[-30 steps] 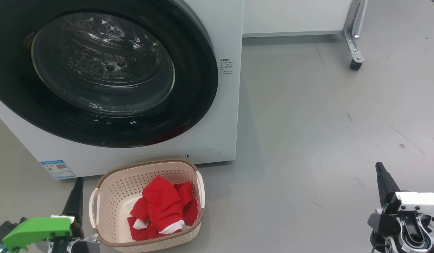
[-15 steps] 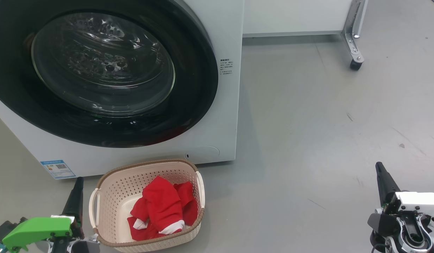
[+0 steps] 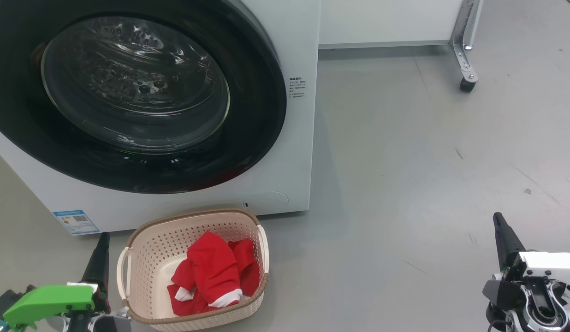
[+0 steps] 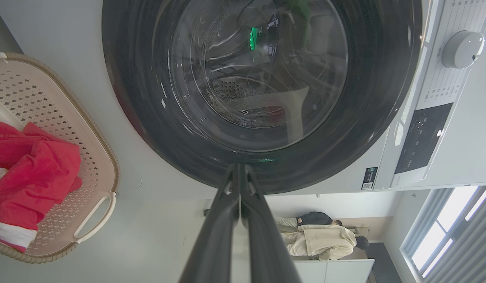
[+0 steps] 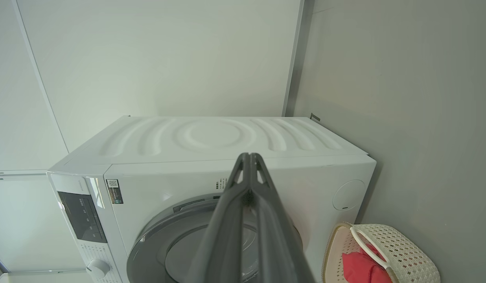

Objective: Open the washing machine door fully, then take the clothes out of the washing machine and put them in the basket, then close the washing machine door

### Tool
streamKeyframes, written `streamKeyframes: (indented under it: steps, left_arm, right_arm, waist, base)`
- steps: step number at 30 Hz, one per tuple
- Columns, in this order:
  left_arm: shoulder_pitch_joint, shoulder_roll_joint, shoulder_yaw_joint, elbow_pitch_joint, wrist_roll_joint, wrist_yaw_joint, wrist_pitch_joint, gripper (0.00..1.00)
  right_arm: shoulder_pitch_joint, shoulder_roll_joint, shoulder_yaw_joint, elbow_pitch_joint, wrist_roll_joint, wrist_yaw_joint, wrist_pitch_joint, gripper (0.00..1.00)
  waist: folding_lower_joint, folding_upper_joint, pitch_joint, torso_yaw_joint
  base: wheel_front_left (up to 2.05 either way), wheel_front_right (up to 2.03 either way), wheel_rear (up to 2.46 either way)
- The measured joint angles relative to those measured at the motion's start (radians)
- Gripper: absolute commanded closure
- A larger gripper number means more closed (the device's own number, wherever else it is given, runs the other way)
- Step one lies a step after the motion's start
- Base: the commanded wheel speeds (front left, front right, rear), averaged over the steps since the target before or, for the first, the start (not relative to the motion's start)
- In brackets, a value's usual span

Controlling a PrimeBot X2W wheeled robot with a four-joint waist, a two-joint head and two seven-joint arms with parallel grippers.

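Here, crumpled red white-cuffed clothes (image 3: 211, 269) in cream basket (image 3: 163, 242)

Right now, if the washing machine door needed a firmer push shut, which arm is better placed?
Left, probably. The left gripper sits shut beside the basket, just below the washing machine door, and its wrist view faces the glass. The right gripper is off over the floor, right of the washing machine.

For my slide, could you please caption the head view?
Door closed, clothes in basket, left gripper and right gripper shut.
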Motion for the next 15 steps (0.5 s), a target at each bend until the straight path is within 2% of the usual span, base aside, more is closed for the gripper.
streamKeyframes:
  steps: [15]
  left_arm:
    - [0.0,0.0,0.0,0.0,0.0,0.0,0.0,1.0]
  right_arm:
    - [0.0,0.0,0.001,0.0,0.0,0.0,0.0,1.0]
  waist:
    - [0.0,0.0,0.0,0.0]
  base:
    - [0.0,0.0,0.0]
